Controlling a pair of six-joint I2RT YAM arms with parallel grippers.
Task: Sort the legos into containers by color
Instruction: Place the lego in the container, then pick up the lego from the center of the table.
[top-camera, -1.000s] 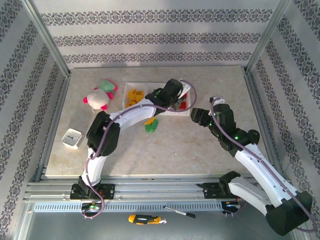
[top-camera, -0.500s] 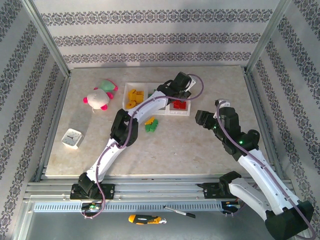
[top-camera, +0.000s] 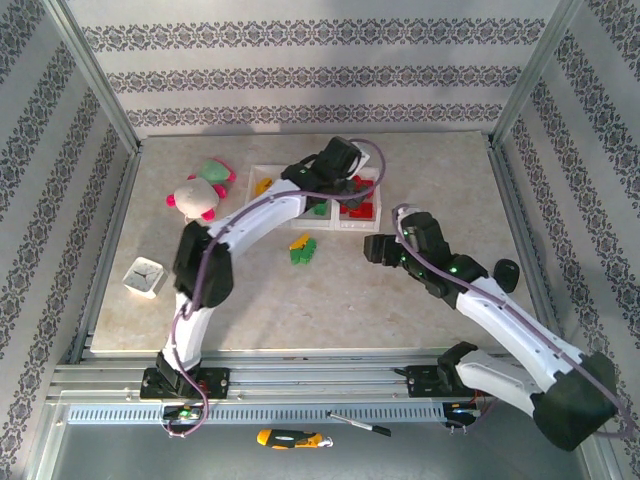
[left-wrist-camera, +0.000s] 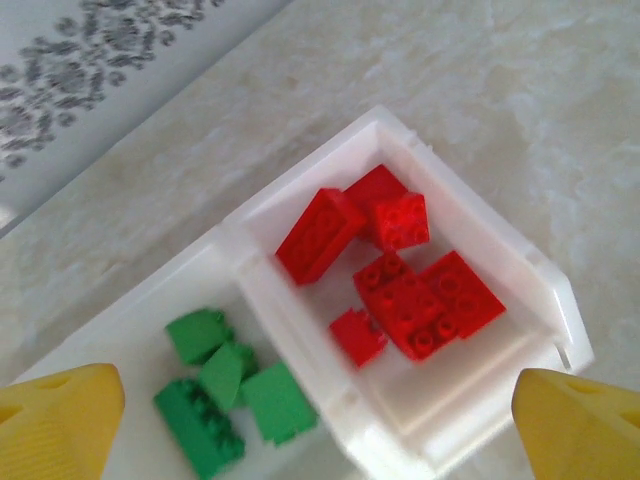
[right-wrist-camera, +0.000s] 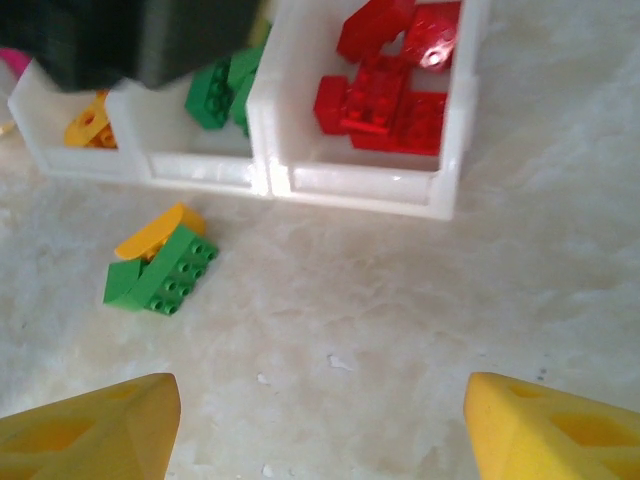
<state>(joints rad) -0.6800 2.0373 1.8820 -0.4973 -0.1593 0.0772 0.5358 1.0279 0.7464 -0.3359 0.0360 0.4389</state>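
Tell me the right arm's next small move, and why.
Probably ease the right gripper toward its left and down over the loose green brick. Its jaws stand open and empty, and that brick lies on the table before the containers, touching a yellow-orange brick, while the left gripper hangs open over them.

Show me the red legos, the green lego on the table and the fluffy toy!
red legos (left-wrist-camera: 420, 300): left wrist view, on the studded top of a middle brick.
green lego (right-wrist-camera: 165, 275): right wrist view, on its studded top.
fluffy toy (top-camera: 195, 195): top view, on its white body.
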